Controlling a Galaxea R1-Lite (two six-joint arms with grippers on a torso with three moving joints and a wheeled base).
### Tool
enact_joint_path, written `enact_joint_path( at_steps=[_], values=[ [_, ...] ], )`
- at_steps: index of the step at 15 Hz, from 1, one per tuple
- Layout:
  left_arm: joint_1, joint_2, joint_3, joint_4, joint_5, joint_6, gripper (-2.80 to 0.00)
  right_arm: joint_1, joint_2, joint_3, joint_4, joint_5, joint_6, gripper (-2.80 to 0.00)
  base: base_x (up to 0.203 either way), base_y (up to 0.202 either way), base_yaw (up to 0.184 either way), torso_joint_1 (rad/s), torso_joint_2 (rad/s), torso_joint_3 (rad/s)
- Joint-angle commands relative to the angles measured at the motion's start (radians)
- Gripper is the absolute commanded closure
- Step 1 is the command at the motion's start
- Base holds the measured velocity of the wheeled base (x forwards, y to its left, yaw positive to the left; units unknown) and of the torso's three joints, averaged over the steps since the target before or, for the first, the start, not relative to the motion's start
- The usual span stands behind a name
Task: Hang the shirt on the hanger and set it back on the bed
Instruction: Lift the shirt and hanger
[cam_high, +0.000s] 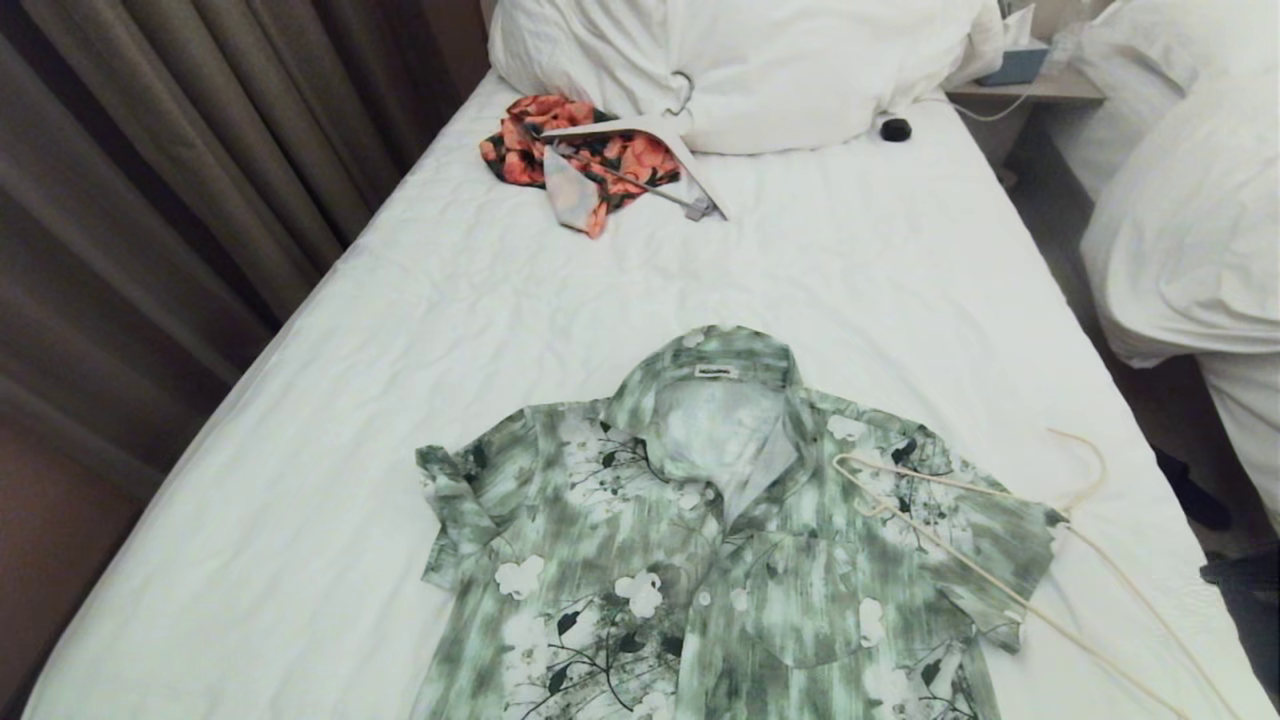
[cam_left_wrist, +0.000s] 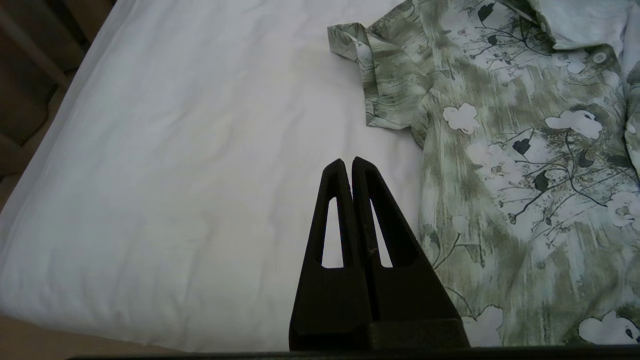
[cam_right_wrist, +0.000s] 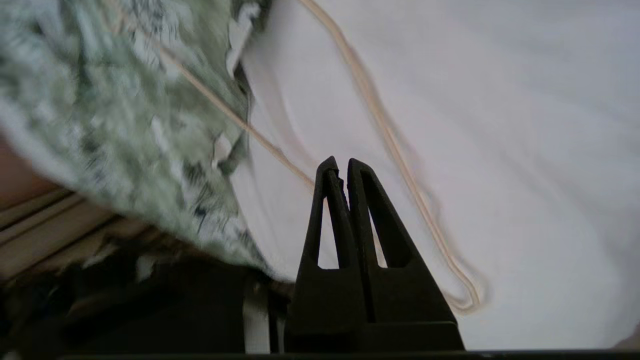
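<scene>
The shirt (cam_high: 720, 540), green and white with white flowers and dark leaves, lies flat and face up in the lower centre of the head view, its collar toward the pillows and its white neck label (cam_high: 716, 372) showing. The hanger (cam_high: 960, 545), a thin cream wire one, lies in the lower right of that view: one corner rests on the shirt's shoulder and sleeve, the rest runs off onto the sheet, and its curved hook sits near the bed's right edge. Both rest on the bed (cam_high: 300, 480), whose smooth white sheet fills most of the frame.

In the right wrist view, the right pincer (cam_right_wrist: 337, 162) has its fingers pressed together, holding nothing, above the sheet beside the hanger's wire, with the shirt's hem at the left of the frame. In the left wrist view, the left pincer (cam_left_wrist: 347, 162) is likewise closed and empty, over bare sheet beside the shirt's sleeve.

At the top of the head view, an orange-red floral garment (cam_high: 590, 160) lies with a thick white hanger (cam_high: 650, 150) across it, in front of a big white pillow (cam_high: 740, 60). A small dark object (cam_high: 895, 128) lies to the right of it.
</scene>
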Motion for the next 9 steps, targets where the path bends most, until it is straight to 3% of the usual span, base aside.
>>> enact_joint_path(
  at_steps=[1,6,9],
  values=[
    [0.0,0.001,0.001,0.0,0.0,0.0,0.0,-0.052,0.125,-0.04,0.074,0.072,-0.093,0.0,0.0,0.0,0.0,0.0,0.0,0.0],
    [0.0,0.001,0.002,0.0,0.0,0.0,0.0,-0.109,0.19,0.011,0.083,0.167,-0.25,0.0,0.0,0.0,0.0,0.0,0.0,0.0],
    [0.0,0.001,0.0,0.0,0.0,0.0,0.0,-0.132,0.21,0.019,0.088,0.244,-0.273,0.0,0.0,0.0,0.0,0.0,0.0,0.0]
  ],
)
